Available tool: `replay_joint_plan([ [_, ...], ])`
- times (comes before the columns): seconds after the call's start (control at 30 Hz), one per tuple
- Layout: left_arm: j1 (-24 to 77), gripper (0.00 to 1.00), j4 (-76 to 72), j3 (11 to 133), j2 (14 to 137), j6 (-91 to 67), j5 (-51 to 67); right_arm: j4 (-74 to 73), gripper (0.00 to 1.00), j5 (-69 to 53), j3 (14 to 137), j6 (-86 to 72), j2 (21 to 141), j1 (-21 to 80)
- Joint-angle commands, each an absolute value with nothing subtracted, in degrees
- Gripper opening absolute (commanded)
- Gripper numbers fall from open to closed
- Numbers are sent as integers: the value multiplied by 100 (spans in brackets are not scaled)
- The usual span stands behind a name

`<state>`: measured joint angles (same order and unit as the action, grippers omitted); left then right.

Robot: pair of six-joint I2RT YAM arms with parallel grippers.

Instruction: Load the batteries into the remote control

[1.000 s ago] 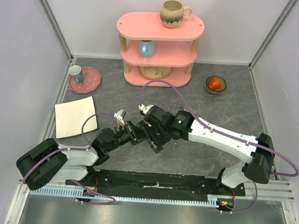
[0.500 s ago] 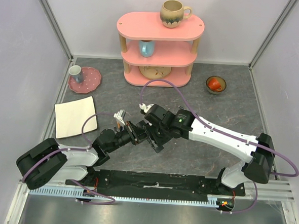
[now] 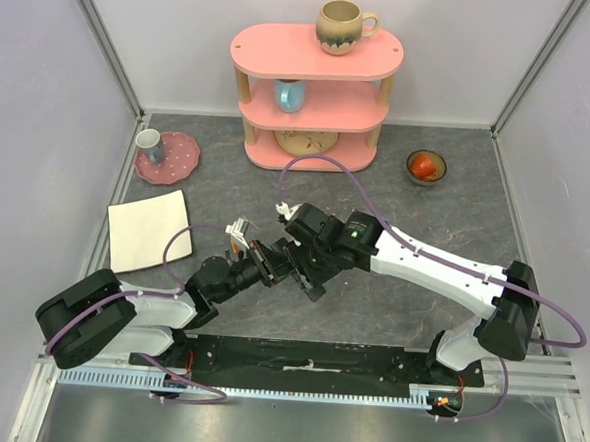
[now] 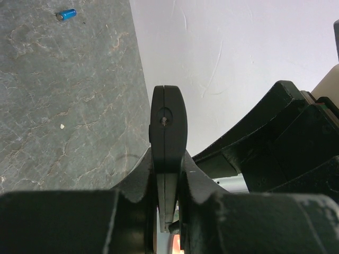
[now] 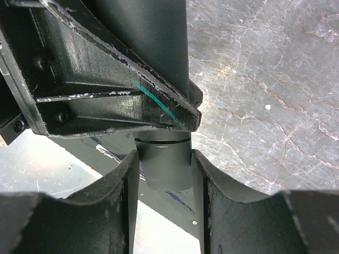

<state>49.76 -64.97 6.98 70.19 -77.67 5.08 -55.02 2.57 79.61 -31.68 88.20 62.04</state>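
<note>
Change: both wrists had edged slightly right; grips unchanged.
Left gripper [image 4: 168, 177]: clamped on remote control [image 4: 168, 121], edge-on, mid-table.
Right gripper [image 5: 165, 177]: jaws part-spread, pinching dark grey end of remote.
Room: white plate [image 3: 146, 230] near left; bowl with red fruit back right.

- Top view: bright, even, diffuse light from above; faint soft shadows on the table [image 3: 446, 205]; sharp throughout.
- Wrist views: close fingers [image 4: 63, 222] dark and blurred; table beyond in sharp focus; pale surface [image 4: 238, 42] nearly washed out.
</note>
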Motion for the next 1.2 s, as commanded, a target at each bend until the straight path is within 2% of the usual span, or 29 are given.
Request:
replay_joint_plan([
  [0.0,5467,2,-8613,1081,6961,-8025,1740,-3665,0,1081,8367,-3182,9035,5933],
  [0.43,5476,2,-8605,1002,6917,-7972,1591,-3595,0,826,8350,-3147,9053,5845],
  [0.5,5476,2,-8543,984,6865,-7928,1512,-3604,5,765,8183,-3138,8965,5845],
  [0.53,5467,2,-8421,984,6829,-7849,1494,-3604,13,765,8122,-3138,8869,5845],
  [0.63,5458,2,-7992,1011,6654,-7629,1415,-3656,26,703,7954,-3138,8702,5845],
  [0.73,5432,2,-7604,1089,6417,-7366,1345,-3726,34,624,7866,-3146,8543,5845],
  [1.03,5239,2,-6057,1362,5802,-6707,1011,-3998,53,168,7655,-3094,8043,5845],
  [1.17,4800,2,-4802,1634,5415,-6390,1011,-4279,55,693,7533,-3015,7516,5827],
])
